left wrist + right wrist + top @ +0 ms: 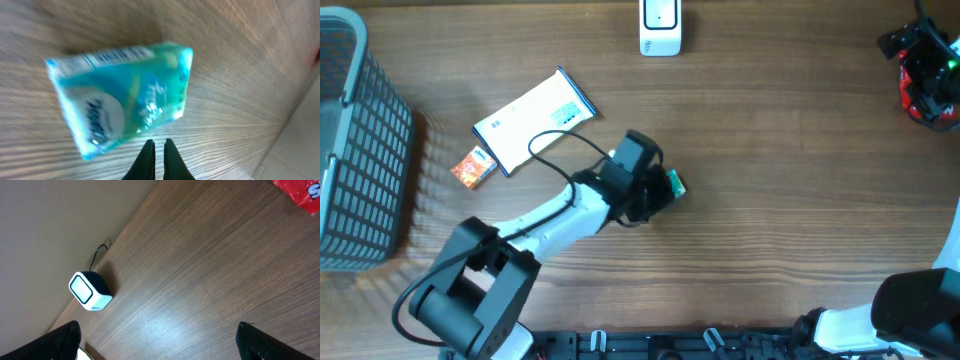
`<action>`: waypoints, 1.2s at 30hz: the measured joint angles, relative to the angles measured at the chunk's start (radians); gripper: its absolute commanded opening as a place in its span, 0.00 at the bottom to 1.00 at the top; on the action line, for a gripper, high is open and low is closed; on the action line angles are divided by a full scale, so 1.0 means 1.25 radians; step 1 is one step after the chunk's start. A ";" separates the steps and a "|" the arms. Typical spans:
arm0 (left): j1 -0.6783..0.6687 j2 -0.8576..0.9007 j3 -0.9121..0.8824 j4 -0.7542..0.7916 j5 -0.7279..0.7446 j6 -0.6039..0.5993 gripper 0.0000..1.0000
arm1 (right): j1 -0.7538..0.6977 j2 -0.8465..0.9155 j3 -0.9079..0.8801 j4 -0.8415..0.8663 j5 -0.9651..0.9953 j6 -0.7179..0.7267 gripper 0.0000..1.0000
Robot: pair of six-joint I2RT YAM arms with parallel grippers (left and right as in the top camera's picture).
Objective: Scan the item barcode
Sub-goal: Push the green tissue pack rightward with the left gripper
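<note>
Teal tissue pack (125, 95): mid-surface (770, 200), lying flat.
Left hand (158, 146): closed, tips just beside the pack.
Right hand (157, 335): wide open, far right.
Scanner (660, 25): far edge.

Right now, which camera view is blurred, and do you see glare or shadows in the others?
Left wrist view: the teal packet is smeared by blur, and the table looks soft too. Right wrist view: sharp, a pale sheen on the wood near the scanner. Overhead view: sharp, evenly lit, a soft shadow beside the basket.
</note>
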State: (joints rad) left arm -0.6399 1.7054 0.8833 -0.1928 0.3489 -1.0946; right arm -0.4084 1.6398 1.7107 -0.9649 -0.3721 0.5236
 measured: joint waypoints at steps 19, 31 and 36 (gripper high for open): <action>0.201 -0.073 0.007 -0.033 -0.090 0.248 0.04 | 0.000 0.000 0.000 0.000 0.000 0.000 1.00; 0.120 0.038 0.010 0.042 -0.095 0.181 0.04 | 0.000 0.000 0.000 0.000 0.000 0.000 1.00; 0.073 0.038 0.010 0.030 -0.077 0.167 0.04 | 0.000 0.000 0.000 0.000 0.000 0.000 1.00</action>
State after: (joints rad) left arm -0.5484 1.7527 0.8959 -0.1555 0.2527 -0.8864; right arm -0.4084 1.6398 1.7107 -0.9646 -0.3721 0.5236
